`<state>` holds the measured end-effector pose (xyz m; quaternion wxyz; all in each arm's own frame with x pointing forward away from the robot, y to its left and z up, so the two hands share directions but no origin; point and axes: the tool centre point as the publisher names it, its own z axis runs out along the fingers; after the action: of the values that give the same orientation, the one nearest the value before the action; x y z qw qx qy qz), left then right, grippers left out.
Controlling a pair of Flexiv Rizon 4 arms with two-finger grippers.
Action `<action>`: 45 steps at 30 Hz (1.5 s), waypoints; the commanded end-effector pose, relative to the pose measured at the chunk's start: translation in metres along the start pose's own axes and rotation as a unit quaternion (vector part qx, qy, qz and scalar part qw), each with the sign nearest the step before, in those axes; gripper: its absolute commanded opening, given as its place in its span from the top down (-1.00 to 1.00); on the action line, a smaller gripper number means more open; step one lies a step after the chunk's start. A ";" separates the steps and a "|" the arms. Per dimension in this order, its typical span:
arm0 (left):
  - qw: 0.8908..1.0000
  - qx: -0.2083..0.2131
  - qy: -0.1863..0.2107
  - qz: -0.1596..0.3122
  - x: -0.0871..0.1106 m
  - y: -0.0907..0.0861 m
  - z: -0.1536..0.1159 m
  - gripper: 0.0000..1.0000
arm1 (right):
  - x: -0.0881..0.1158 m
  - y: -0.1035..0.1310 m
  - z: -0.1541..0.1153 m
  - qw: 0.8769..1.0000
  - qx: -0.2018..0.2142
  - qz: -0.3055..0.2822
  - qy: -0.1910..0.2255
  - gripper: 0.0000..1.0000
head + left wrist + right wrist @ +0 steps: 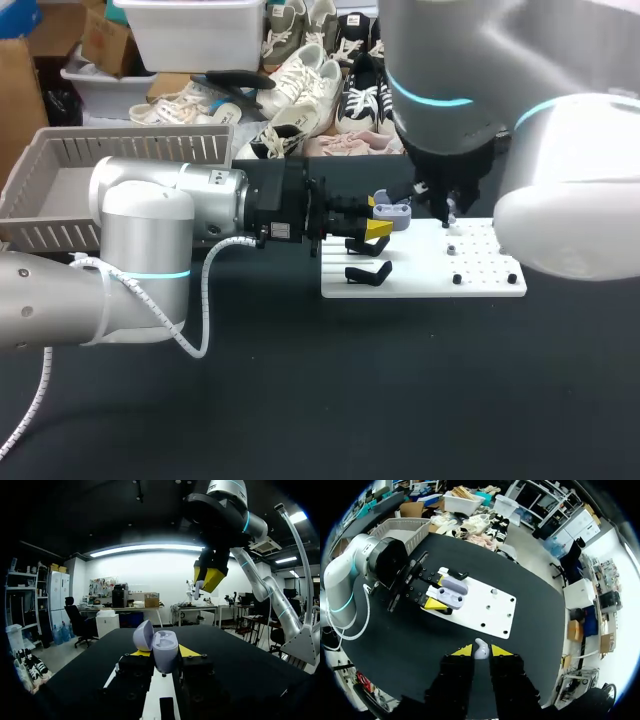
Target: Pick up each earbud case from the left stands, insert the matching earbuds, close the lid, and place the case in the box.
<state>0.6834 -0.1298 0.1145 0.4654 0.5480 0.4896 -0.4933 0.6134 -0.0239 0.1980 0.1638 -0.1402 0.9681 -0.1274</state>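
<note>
A lavender earbud case (pixel 165 652) with its lid (pixel 143 635) swung open sits between my left gripper's (pixel 164 654) yellow tips, which are shut on it. In the head view that case (pixel 393 208) hangs over the left end of the white stand board (pixel 420 283). My right gripper (pixel 481 651) is shut on a small pale earbud (pixel 481 649), high above the board. The left wrist view has the right gripper (pixel 206 580) ahead of and above the case. Two black stands (pixel 367 272) on the board carry no case.
A grey slatted box (pixel 60 185) stands at the table's back left, behind my left arm. Small dark pegs (pixel 457 278) dot the board's right half. Black tabletop stretches in front of the board.
</note>
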 end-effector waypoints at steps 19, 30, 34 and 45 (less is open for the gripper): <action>1.000 0.000 0.000 0.000 0.000 0.000 0.000 1.00 | -0.025 0.016 -0.003 0.984 0.042 0.149 0.092 1.00; 1.000 0.000 0.000 0.000 0.000 0.000 0.000 1.00 | -0.034 0.025 -0.005 0.972 0.082 0.191 0.110 1.00; 1.000 0.000 0.000 0.000 0.000 0.000 0.000 1.00 | -0.043 0.027 -0.004 0.946 0.090 0.271 0.155 1.00; 1.000 0.000 0.000 0.000 0.000 0.000 0.000 1.00 | -0.052 0.026 -0.005 0.913 0.050 0.351 0.201 1.00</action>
<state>0.6834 -0.1298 0.1145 0.4654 0.5480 0.4896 -0.4933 0.6481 0.0163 0.2059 0.0383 0.2415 0.9604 -0.1334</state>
